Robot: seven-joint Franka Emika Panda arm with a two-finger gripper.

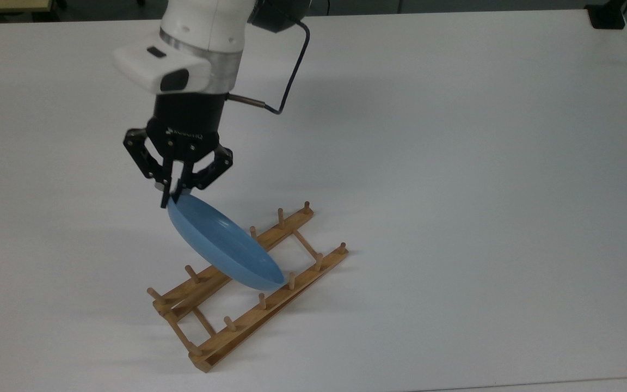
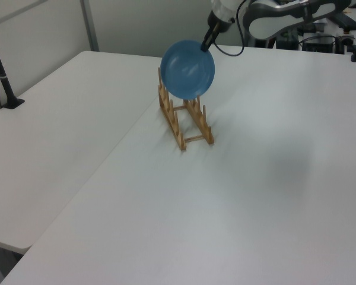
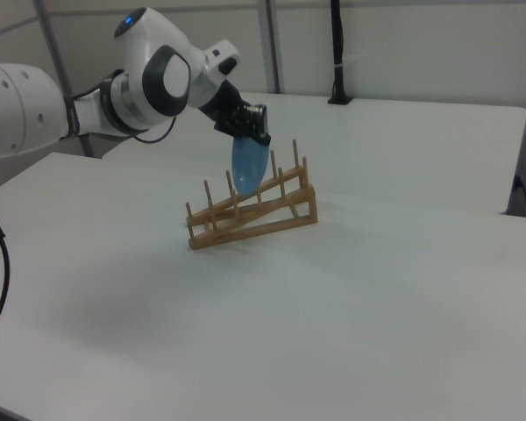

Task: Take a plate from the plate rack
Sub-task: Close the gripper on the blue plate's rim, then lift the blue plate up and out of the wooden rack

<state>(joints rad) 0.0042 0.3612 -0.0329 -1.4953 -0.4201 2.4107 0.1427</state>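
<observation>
Plate [image 1: 221, 247] tilted, lifted w/ its lower edge among the pegs of the plate rack [image 1: 248, 291], mid-bench [image 1: 455, 163]. Tool [image 1: 174, 198] pinched tight on plate's upper rim, top view's left. Rack sits slanted on white bench.

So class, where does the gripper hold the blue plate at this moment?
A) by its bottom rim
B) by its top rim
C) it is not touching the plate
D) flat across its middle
B: the gripper is closed on the upper rim of the plate, which hangs tilted over the plate rack.
</observation>
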